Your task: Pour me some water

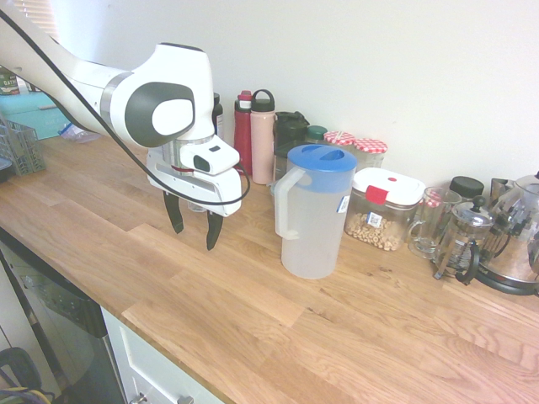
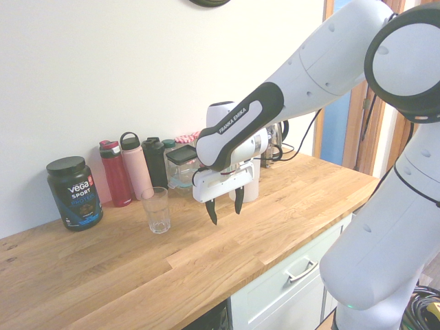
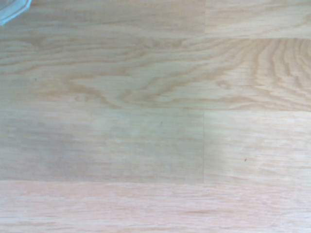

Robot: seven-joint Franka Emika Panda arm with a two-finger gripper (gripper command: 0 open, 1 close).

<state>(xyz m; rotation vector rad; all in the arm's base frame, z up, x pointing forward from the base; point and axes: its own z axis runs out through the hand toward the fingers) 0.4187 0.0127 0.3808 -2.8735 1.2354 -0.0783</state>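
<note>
A translucent plastic pitcher (image 1: 313, 210) with a blue lid and a white handle stands upright on the wooden countertop (image 1: 253, 311). In the second exterior view the arm hides most of it. An empty clear drinking glass (image 2: 157, 210) stands on the counter in front of the bottles. My gripper (image 1: 194, 225) hangs a little above the counter between glass and pitcher, touching neither. It is open, fingers pointing down with nothing between them (image 2: 225, 213). The wrist view shows bare wood and a sliver of the glass (image 3: 9, 8) at one corner.
Along the wall stand a red bottle (image 1: 242, 130), a pink bottle (image 1: 263, 135), a dark bottle, jars, a food box (image 1: 383, 206), a glass mug, a French press (image 1: 459, 240) and a kettle (image 1: 518, 236). A black protein tub (image 2: 74, 192) stands past the glass. The counter's front edge (image 1: 126, 320) is close.
</note>
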